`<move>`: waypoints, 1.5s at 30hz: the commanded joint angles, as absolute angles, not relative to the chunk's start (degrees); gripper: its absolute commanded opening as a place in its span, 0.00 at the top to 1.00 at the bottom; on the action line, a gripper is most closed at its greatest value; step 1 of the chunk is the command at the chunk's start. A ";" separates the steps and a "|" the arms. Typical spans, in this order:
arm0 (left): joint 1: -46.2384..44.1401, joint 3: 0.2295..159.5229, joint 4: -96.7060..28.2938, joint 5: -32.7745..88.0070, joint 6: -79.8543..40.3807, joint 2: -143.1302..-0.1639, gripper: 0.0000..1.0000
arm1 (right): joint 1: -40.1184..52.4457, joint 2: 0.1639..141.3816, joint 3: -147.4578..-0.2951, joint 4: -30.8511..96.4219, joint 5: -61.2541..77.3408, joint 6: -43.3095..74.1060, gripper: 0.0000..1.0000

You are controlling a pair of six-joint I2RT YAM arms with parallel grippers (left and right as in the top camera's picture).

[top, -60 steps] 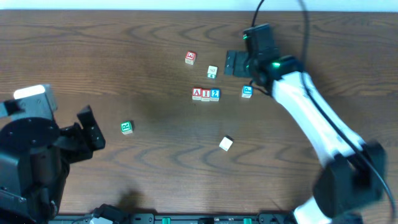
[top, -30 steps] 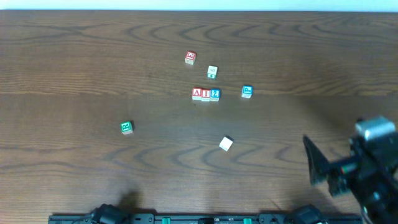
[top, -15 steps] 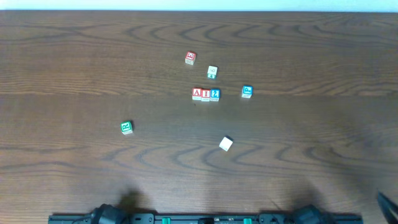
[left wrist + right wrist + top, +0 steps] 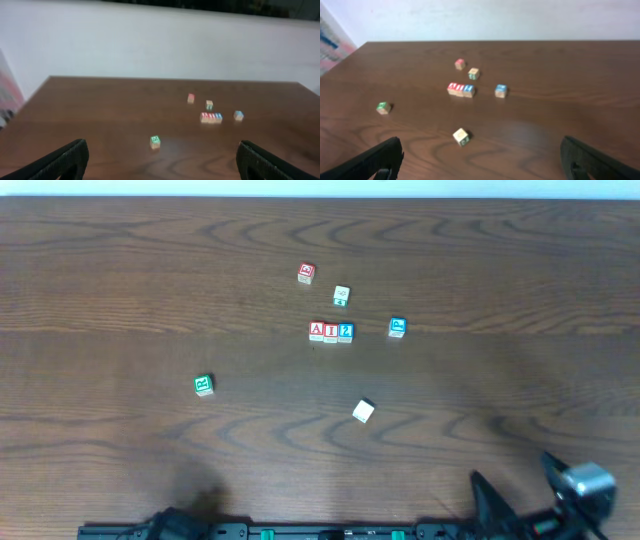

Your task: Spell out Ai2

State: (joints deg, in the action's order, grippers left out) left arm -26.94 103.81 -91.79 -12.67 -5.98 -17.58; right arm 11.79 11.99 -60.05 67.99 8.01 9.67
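The brown wooden bench carries five loose cubes. A red-marked cube lies farthest back. Near it, to the right and a little to the front, is a pale cube with a green mark. A blue cube lies further right. A green cube sits alone, well to the left. A plain pale cube, turned askew, lies in front, apart from the others.

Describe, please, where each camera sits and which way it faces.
Overhead: above the table, looking straight down; the right gripper shows at the bottom right.
Left wrist: low on the near side, facing across to the white wall; the left gripper's fingers fill the bottom corners.
Right wrist: the same, from further right; the right gripper's fingers flank the frame.
Shared: all show the A-I-2 row and green-marked cube.
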 commanded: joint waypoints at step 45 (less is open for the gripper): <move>-46.15 13.43 -17.28 -46.92 -7.70 -2.52 0.05 | 11.27 12.29 -7.94 12.64 15.84 8.10 0.01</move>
State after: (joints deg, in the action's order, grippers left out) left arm -45.98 15.75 -18.20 -45.12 -5.87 -2.81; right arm 11.49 12.43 -9.54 13.02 15.07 8.73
